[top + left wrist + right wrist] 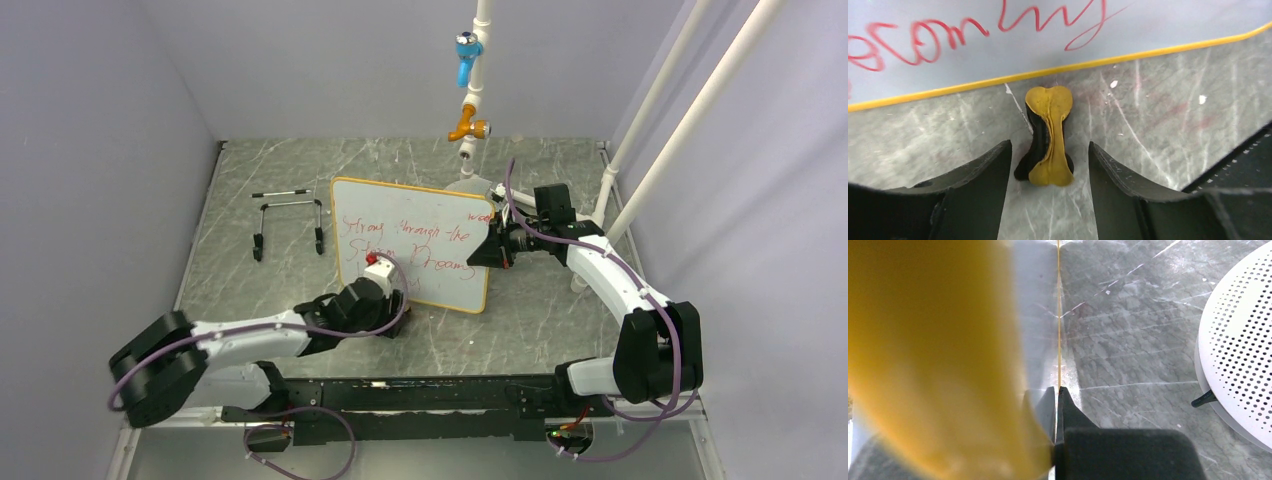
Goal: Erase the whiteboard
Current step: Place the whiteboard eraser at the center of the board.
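— Where it lies, centre of view, whiteboard (420,235): judged light, stiff, slick-faced. Hold?
— By the frame; right gripper (493,250) clamps its right edge.
— Left wrist?
— Spread: left gripper (1049,150), astride a small yellow bone-shaped object (1050,132) beside the frame.
— Right wrist?
— Its fingers (1073,412) pinch the thin rim.

On the whiteboard (352,200), red handwriting (400,228) in slanted lines. Top line, from above: "Strong through the", then a short word right beside the right fingers (485,255), too small to read. Second line: an unclear word starting with "S", then "Dreams". Lower, a few marks close to the left fingers (973,200), not legible. In the left wrist view, upright red loops just beyond the fingers, hard to read with certainty.
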Controlling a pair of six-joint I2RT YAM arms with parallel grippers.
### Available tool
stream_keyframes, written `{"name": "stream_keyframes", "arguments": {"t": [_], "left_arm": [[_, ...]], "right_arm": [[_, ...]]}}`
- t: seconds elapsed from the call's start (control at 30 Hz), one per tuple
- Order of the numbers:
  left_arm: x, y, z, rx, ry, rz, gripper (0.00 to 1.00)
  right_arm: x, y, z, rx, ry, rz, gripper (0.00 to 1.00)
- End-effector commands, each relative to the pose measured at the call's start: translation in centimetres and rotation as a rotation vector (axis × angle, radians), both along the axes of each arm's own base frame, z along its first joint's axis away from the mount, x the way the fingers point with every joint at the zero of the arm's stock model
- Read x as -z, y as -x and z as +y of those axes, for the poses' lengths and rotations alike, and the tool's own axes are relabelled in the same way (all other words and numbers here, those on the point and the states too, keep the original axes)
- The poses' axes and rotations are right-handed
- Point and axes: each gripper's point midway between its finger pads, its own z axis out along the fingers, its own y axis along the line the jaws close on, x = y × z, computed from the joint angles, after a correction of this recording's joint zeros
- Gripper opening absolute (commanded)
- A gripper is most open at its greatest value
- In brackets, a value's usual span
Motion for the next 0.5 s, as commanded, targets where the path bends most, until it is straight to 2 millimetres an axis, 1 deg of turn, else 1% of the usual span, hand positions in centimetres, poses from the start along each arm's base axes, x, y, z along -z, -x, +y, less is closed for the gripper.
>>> {"name": "stream_keyframes", "arguments": {"t": [0.0,0.1,0.17,0.23,0.3,0.4,0.43,0.47], "left_arm": [[-5.8,-1.1,1.3,-0.022,0.046,-0.164,0.61],[-8.5,-1.8,2.8,-0.014,0.06,-0.227,0.63],[-10.0,-2.8,4.1,-0.021,0.112,-0.258,0.64],[-11.4,-4.3,6.1,-0.057,0.165,-0.312,0.66],[-12.6,-5.8,8.1,-0.11,0.23,-0.371,0.71],[-15.4,-7.6,9.9,-0.164,0.328,-0.43,0.73],[-16.3,-8.3,10.9,-0.192,0.348,-0.445,0.73],[-17.2,-8.7,11.4,-0.197,0.368,-0.461,0.74]], "right_arm": [[-1.1,-1.4,-0.5,0.014,0.028,-0.098,0.0],[-1.0,-1.4,-0.5,0.011,0.032,-0.095,0.0],[-1.0,-1.4,-0.5,0.009,0.035,-0.101,0.0],[-1.0,-1.3,-0.6,0.005,0.039,-0.108,0.0],[-1.0,-1.3,-0.5,-0.003,0.05,-0.121,0.0],[-1.1,-1.4,-0.6,-0.018,0.069,-0.144,0.0],[-1.5,-1.5,-0.6,-0.024,0.073,-0.159,0.0],[-2.0,-1.6,-0.5,-0.029,0.075,-0.177,0.0]]}}
